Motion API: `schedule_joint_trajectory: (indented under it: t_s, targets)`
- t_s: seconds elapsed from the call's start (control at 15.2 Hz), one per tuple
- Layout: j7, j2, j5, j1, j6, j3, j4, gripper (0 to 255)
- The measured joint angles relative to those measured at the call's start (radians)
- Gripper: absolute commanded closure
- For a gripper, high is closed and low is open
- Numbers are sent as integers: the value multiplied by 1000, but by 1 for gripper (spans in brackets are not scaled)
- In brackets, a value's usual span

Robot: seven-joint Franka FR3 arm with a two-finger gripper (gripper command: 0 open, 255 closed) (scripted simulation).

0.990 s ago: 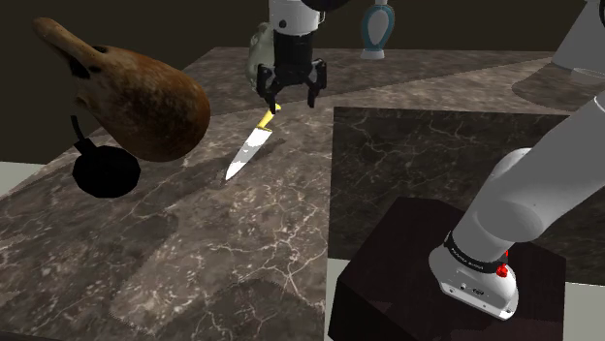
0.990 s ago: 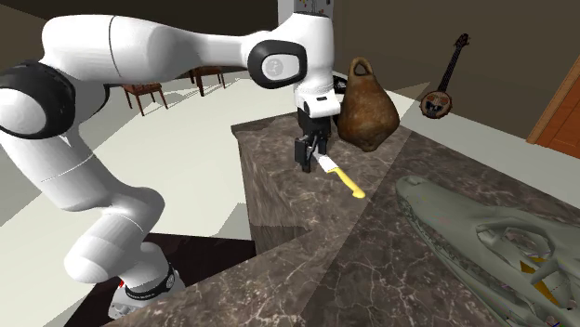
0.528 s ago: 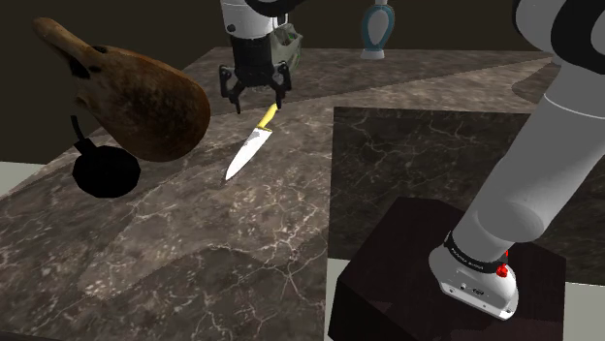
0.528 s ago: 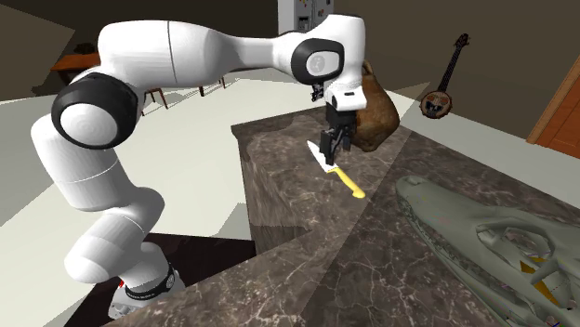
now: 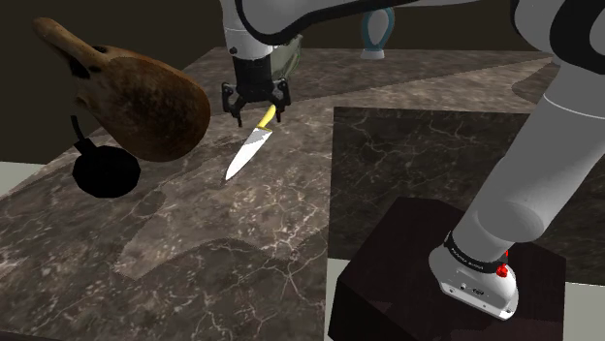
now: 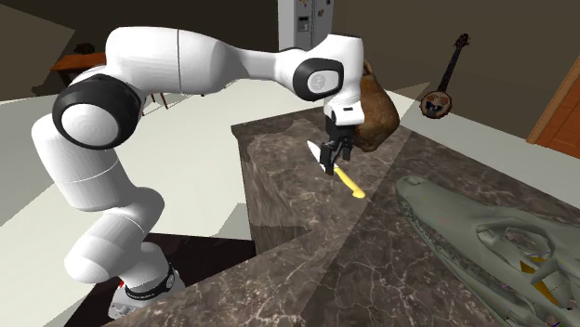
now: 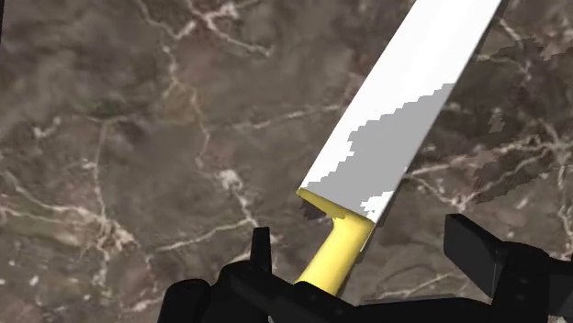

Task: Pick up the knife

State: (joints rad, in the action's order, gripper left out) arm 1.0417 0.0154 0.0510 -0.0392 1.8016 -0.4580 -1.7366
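A knife with a white blade (image 5: pixel 243 155) and a yellow handle (image 5: pixel 267 116) lies flat on the dark marble counter (image 5: pixel 194 252). My black gripper (image 5: pixel 258 110) hangs low over the handle, open, with one finger on each side. In the wrist view the blade (image 7: pixel 404 119) runs away from the gripper (image 7: pixel 367 248), and the yellow handle (image 7: pixel 335 261) sits between the fingers, nearer one finger (image 7: pixel 262 252) than the other; neither clasps it. From the second exterior view the gripper (image 6: pixel 332 163) stands just above the knife (image 6: pixel 350 184).
A big brown jug (image 5: pixel 136 97) lies close to the knife on the shoulder view's left, with a black pan (image 5: pixel 105 172) below it. A grey crocodile figure (image 6: pixel 493 241) lies farther along the counter. A blue vase (image 5: pixel 376 27) stands at the back. The stand (image 5: pixel 427 281) is at the lower right.
The gripper swung to the shoulder view's left, then came down over the knife's yellow handle. Its fingers stayed open. The knife has not moved.
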Motion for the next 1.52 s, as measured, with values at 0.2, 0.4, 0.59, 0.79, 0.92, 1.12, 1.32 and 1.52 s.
schedule_joint_trajectory:
  t_s: [0.2,0.4,0.59,0.79,0.92,1.12,1.32,1.52]
  targets:
    - [0,1,1,0,5,0,-4,255]
    - [0,1,1,0,6,0,-4,255]
    - [0,1,1,0,6,0,-4,255]
    - [-1,-2,-1,0,-12,0,11,255]
    - [-3,-1,-1,0,-35,0,35,255]
    - [1,6,2,2,-78,-2,84,255]
    - [1,14,6,4,-120,-3,134,255]
    - [5,28,12,8,-165,-6,190,255]
